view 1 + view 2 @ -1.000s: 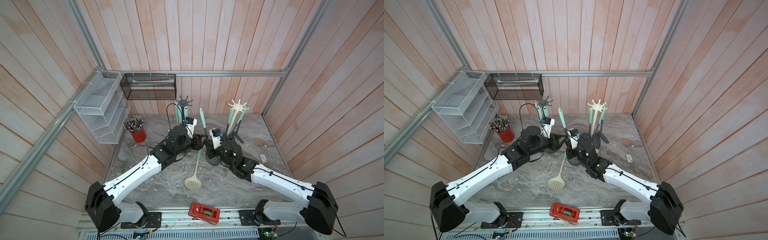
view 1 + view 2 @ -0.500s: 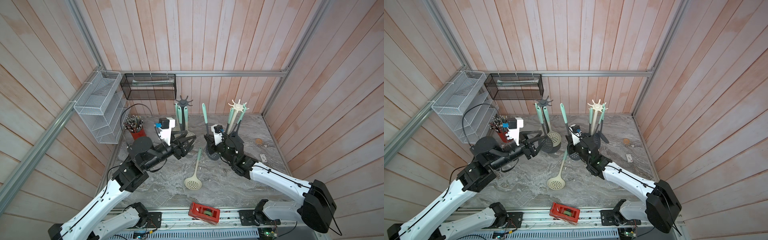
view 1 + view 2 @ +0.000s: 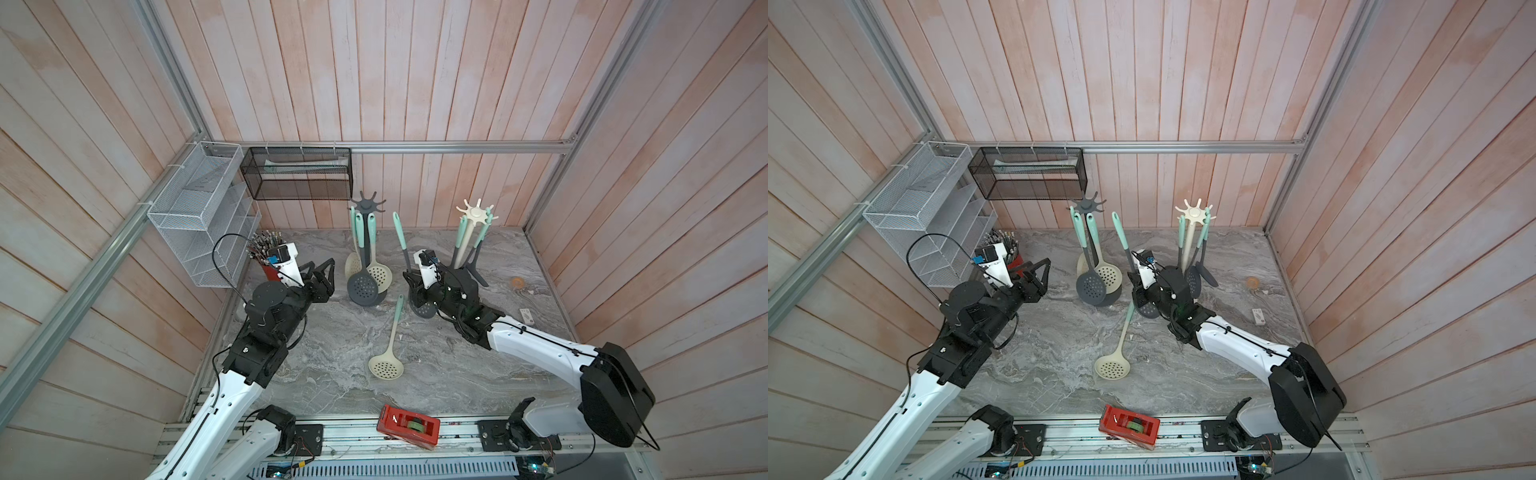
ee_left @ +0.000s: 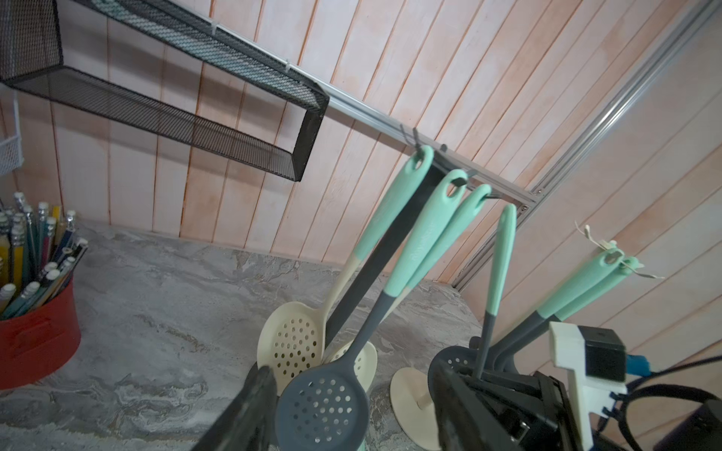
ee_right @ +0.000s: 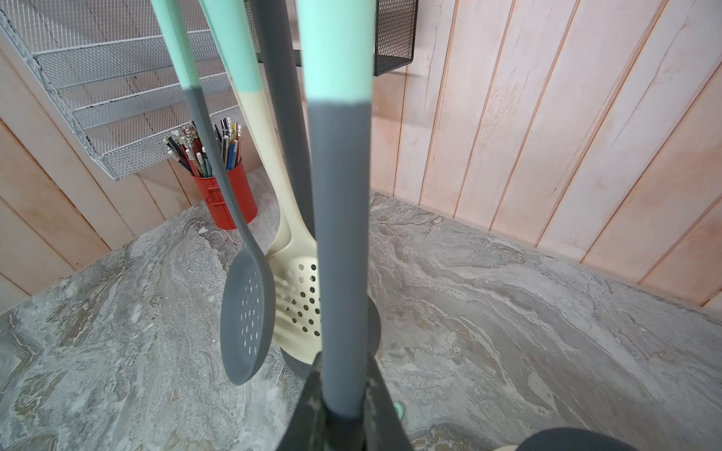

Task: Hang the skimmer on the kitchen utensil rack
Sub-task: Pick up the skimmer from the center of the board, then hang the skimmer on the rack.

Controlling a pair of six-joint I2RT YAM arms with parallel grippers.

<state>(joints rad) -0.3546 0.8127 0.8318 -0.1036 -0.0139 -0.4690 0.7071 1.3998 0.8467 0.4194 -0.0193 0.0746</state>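
A grey skimmer (image 3: 400, 237) (image 3: 1120, 239) with a mint handle stands nearly upright, and my right gripper (image 3: 415, 286) (image 3: 1138, 286) is shut on its grey shaft (image 5: 340, 234) just above the head. It is right of the grey utensil rack (image 3: 365, 205) (image 3: 1087, 204), apart from it. That rack (image 4: 390, 250) carries several hanging skimmers. My left gripper (image 3: 322, 269) (image 3: 1036, 269) (image 4: 351, 375) is open and empty, left of the rack. A cream skimmer (image 3: 386, 365) (image 3: 1112, 368) lies flat on the table towards the front.
A cream rack (image 3: 473, 212) with hanging utensils stands behind my right arm. A red pencil cup (image 3: 270, 272) sits just behind my left gripper, under a white wire shelf (image 3: 199, 232). A black mesh shelf (image 3: 299, 178) hangs on the back wall. A red tape dispenser (image 3: 407, 428) rests at the front rail.
My left arm has drawn back to the left, away from the grey rack, and its jaws have spread wider. My right gripper still holds the grey skimmer, now leaning further to the left.
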